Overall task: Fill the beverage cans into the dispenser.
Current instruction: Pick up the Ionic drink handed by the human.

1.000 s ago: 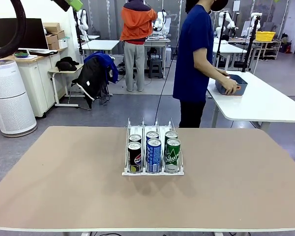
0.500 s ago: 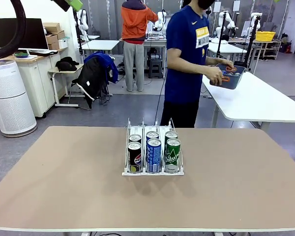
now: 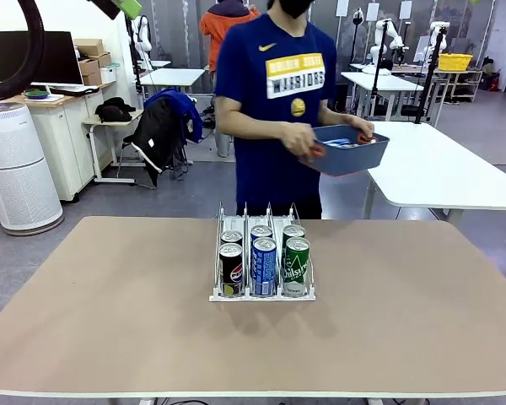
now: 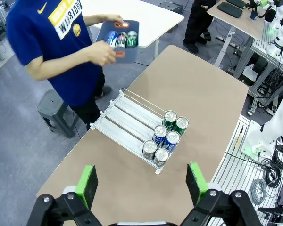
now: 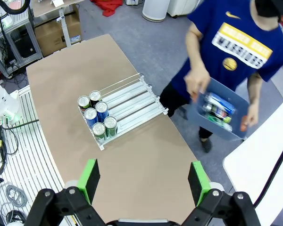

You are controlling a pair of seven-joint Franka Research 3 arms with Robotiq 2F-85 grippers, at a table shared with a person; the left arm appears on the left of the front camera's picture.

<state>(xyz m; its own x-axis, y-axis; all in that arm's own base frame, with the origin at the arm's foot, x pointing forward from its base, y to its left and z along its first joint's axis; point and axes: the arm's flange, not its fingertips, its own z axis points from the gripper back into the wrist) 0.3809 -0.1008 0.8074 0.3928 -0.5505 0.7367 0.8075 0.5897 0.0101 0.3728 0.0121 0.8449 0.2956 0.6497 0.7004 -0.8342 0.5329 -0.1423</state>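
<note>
1. While a second ago the person stood side-on at the white table on the far right, hands on a blue-grey tub resting there, the person now faces the brown table from its far edge. The tub is lifted clear and held in front of the body.
2. One hand grips the tub's left end and the other hand grips its right end. The left wrist view shows more beverage cans lying inside it: one blue, one dark and one green.
3. The dispenser has not moved and stands near the middle of the brown table, its lanes running from near to far.
4. Six cans stand upright at the near ends of its lanes, two per lane, exactly as before. The black cans are in the left lane, the blue cans in the middle and the green cans in the right.
5. The far stretch of each lane is bare, and the tub is well apart from the dispenser, beyond the table's far edge.
6. The left end effector hangs high over the table looking down on the dispenser. Its green-padded fingers are spread wide with nothing between them.
7. The right end effector is also high above the table. Its fingers are just as far apart and it holds nothing, with the dispenser and the tub both far below it.
</note>
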